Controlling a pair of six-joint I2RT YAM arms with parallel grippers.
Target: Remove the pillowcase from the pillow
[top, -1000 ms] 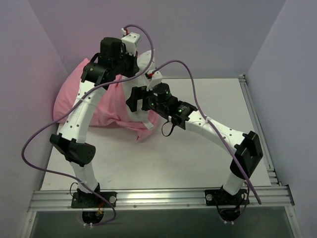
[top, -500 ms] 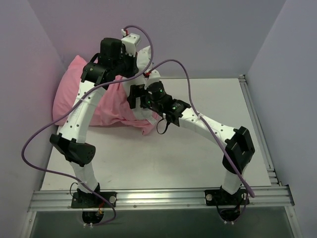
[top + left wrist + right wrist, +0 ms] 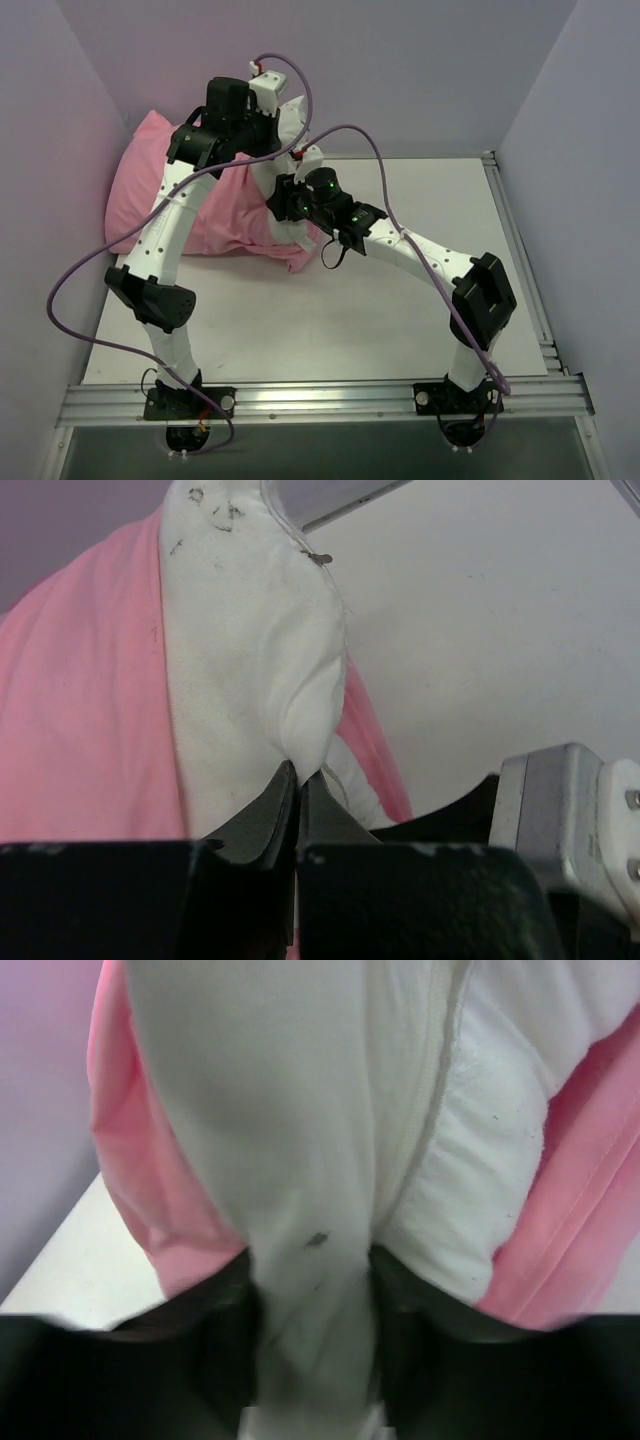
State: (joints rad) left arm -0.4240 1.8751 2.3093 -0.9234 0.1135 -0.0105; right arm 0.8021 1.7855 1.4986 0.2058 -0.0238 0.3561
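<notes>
The left gripper (image 3: 298,780) pinches a thin fold of the pillow (image 3: 250,650); the right gripper (image 3: 312,1285) clamps a thick ridge of it — 2 grips on white cloth. The pillowcase (image 3: 150,195) lies bunched around the pillow at the far-left corner of the tabletop (image 3: 400,295).

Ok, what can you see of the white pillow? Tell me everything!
The pillow is off-white, soft plain cloth with a stitched seam and small dark specks. One end pokes out of the pink pillowcase, which wraps the rest. It sits at the far left of the table, its bare end held up. The left gripper pinches a corner; the right gripper clamps a fold.
</notes>
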